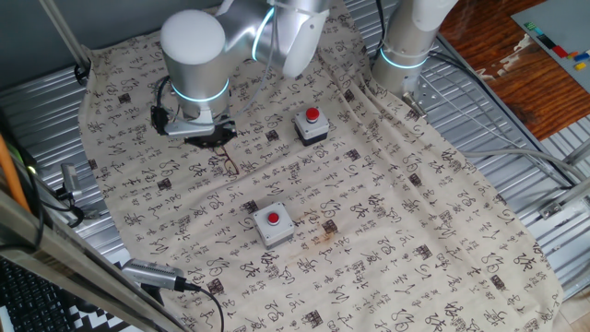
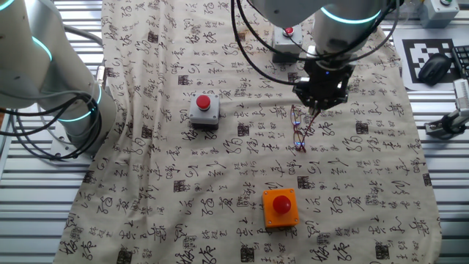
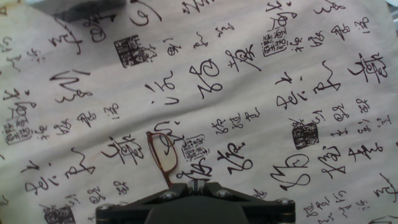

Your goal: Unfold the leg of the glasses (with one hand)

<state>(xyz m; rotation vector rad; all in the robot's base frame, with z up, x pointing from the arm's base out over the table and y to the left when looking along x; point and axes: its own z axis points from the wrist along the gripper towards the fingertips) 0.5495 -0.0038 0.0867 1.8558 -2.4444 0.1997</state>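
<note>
The glasses [image 3: 163,154] are thin, reddish-brown and wire-framed, and they lie on the printed cloth. They are small in one fixed view [image 1: 227,164] and in the other fixed view [image 2: 300,134]. My gripper [image 3: 194,183] hangs low right over their near end with its fingers pressed together. One thin wire of the glasses runs up to the fingertips [image 2: 314,111]. The hand's body hides that end, so I cannot tell whether the wire is pinched between the fingers or only touched by them. In one fixed view the gripper [image 1: 219,143] stands just behind the glasses.
Two grey button boxes with red buttons [image 1: 273,224] [image 1: 312,126] stand on the cloth. An orange box with a red button [image 2: 281,207] sits toward the cloth's edge. A second arm's base [image 1: 407,51] stands at a corner. Ribbed metal table [image 1: 479,101] surrounds the cloth.
</note>
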